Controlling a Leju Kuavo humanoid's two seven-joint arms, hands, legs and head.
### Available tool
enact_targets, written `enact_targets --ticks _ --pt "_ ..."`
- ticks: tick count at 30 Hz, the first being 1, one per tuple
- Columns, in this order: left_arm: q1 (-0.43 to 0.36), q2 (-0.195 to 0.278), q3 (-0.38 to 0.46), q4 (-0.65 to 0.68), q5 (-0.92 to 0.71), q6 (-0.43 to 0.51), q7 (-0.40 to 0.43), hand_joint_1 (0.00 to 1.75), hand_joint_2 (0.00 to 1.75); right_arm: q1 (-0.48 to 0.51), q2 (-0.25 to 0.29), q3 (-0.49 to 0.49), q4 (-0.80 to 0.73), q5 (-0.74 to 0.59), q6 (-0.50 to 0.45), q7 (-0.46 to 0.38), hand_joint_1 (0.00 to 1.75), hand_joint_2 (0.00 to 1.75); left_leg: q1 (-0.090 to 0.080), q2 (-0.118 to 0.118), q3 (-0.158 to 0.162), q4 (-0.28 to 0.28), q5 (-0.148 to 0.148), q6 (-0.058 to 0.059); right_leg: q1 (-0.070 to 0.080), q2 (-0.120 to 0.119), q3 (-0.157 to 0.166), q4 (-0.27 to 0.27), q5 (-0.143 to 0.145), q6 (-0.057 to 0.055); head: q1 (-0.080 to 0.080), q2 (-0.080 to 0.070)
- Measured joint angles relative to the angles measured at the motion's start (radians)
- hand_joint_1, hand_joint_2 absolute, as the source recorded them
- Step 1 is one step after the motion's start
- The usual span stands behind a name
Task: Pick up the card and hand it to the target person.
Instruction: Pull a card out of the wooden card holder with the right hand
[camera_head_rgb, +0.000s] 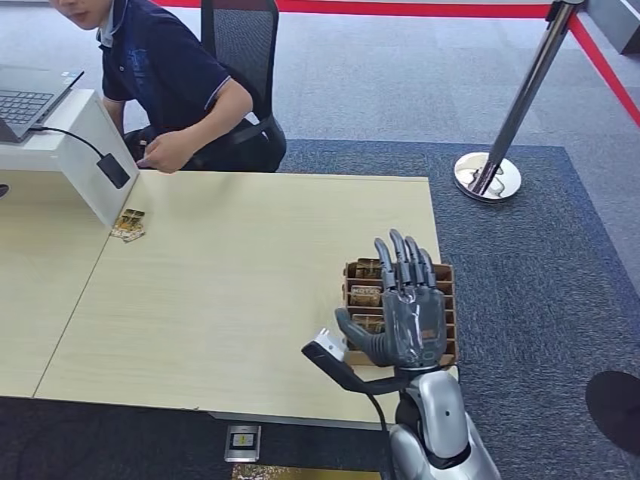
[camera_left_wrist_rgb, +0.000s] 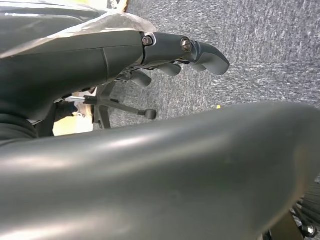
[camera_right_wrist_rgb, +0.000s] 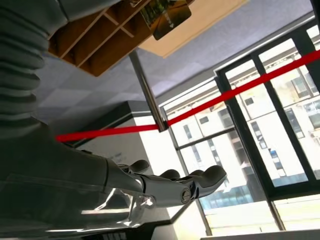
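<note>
Pale wood-grain table (camera_head_rgb: 226, 300); brown slotted cardboard card box (camera_head_rgb: 449, 300) holding what look like gold-and-dark printed cards (camera_head_rgb: 367, 268); dark grey right hand (camera_head_rgb: 404, 310); navy short-sleeved shirt (camera_head_rgb: 162, 70) with white-edged cuffs; red barrier rope (camera_head_rgb: 423, 9); speckled blue-grey carpet (camera_head_rgb: 543, 280).

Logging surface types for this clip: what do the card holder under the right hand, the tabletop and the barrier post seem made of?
Card holder: looks like brown wood or thick card, matte, with thin slot dividers. Tabletop: pale wood-grain, probably laminate, smooth with little sheen. Barrier post: polished metal, going by its mirror-like round base. Right hand, raised in front of the holder: dark grey, likely plastic, faintly glossy.
</note>
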Motion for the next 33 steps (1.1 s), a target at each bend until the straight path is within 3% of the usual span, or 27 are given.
enact_targets --ticks 5,10,12,16,19,27,33 --pt "0.000 0.001 0.000 0.000 -0.002 -0.001 -0.001 0.00 0.00 -0.004 -0.012 0.000 0.006 0.051 -0.007 -0.002 0.00 1.75 0.000 0.000 0.000 0.000 0.000 0.000 0.000 0.000 0.000 0.000 0.000 0.000 0.000 0.000" --pt "0.000 0.001 0.000 0.000 -0.001 -0.002 0.000 0.00 0.00 -0.020 -0.029 0.001 0.017 0.003 0.051 -0.039 0.00 1.75 0.000 0.000 0.000 0.000 0.000 0.000 0.000 0.000 0.000 0.000 0.000 0.000 0.000 0.000" --pt "0.000 0.002 0.000 0.000 0.001 -0.003 0.001 0.00 0.00 -0.026 -0.036 0.001 0.019 -0.022 0.074 -0.054 0.11 1.75 0.000 0.000 0.000 0.000 0.000 0.000 0.000 0.000 0.000 0.000 0.000 0.000 0.000 0.000" --pt "0.000 0.002 0.000 0.000 0.003 -0.003 0.002 0.00 0.00 -0.034 -0.047 0.002 0.020 -0.036 0.087 -0.062 1.36 1.75 0.000 0.000 0.000 0.000 0.000 0.000 0.000 0.000 0.000 0.000 0.000 0.000 0.000 0.000" --pt "0.000 0.002 0.000 0.000 0.005 -0.003 0.002 0.00 0.00 -0.035 -0.053 0.002 0.019 -0.035 0.091 -0.062 1.51 1.75 0.000 0.000 0.000 0.000 0.000 0.000 0.000 0.000 0.000 0.000 0.000 0.000 0.000 0.000" --pt "0.000 0.002 0.000 0.000 0.008 -0.002 -0.007 0.00 0.00 -0.036 -0.078 0.013 0.013 0.071 0.153 0.001 1.55 1.75 0.000 0.000 0.000 0.000 0.000 0.000 0.000 0.000 0.000 0.000 0.000 0.000 0.000 0.000" --pt "0.001 0.005 0.001 0.000 0.008 -0.001 -0.006 0.00 0.00 -0.061 -0.161 0.106 -0.005 0.104 0.252 0.125 1.48 1.75 0.000 0.000 0.000 0.000 0.000 0.000 0.000 0.000 0.000 0.000 0.000 0.000 0.000 0.000"
